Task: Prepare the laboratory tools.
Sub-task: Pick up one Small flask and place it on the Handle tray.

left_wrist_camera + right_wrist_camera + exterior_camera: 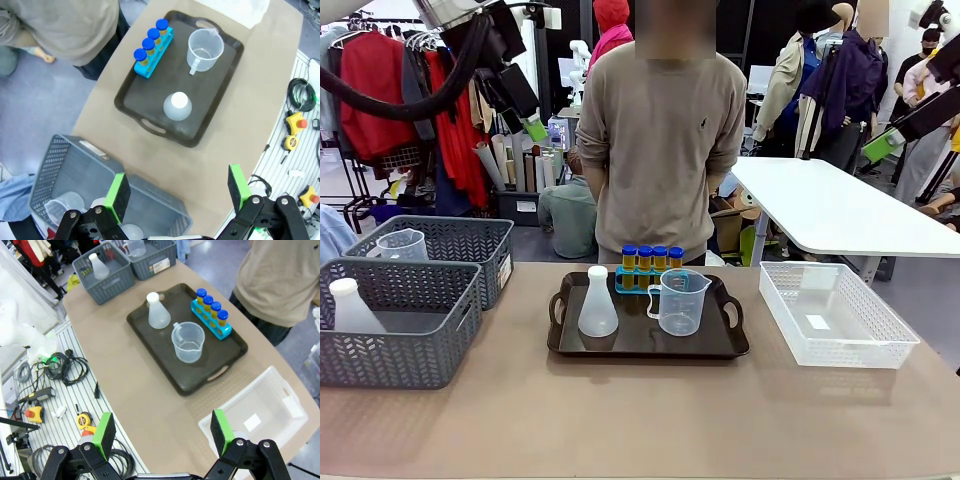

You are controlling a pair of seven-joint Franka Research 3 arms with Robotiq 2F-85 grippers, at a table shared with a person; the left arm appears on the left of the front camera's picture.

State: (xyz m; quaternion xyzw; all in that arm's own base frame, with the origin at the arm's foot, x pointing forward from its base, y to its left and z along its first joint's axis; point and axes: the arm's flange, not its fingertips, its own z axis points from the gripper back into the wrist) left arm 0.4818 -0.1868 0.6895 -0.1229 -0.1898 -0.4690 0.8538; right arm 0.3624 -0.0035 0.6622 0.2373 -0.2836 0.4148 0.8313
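A black handled tray (720, 345) lies mid-table in front of a standing person. On it stand a white conical flask (598, 303), a clear handled measuring beaker (681, 301) and a blue rack (623, 283) holding several amber tubes with blue caps (652, 257). From above, the left wrist view shows the flask (177, 105), beaker (204, 48) and rack (152, 47); the right wrist view shows the flask (158, 311), beaker (188, 342) and rack (214, 318). My left gripper (177, 196) hangs open high over the grey baskets. Open too, my right gripper (162, 435) hovers high at the table's right end.
Two grey mesh baskets (400, 325) sit at the table's left; one holds another flask (351, 308), the other another beaker (402, 245). A white mesh basket (835, 312) stands right of the tray. Cables and tools lie on a slatted panel (55, 390) beside the table.
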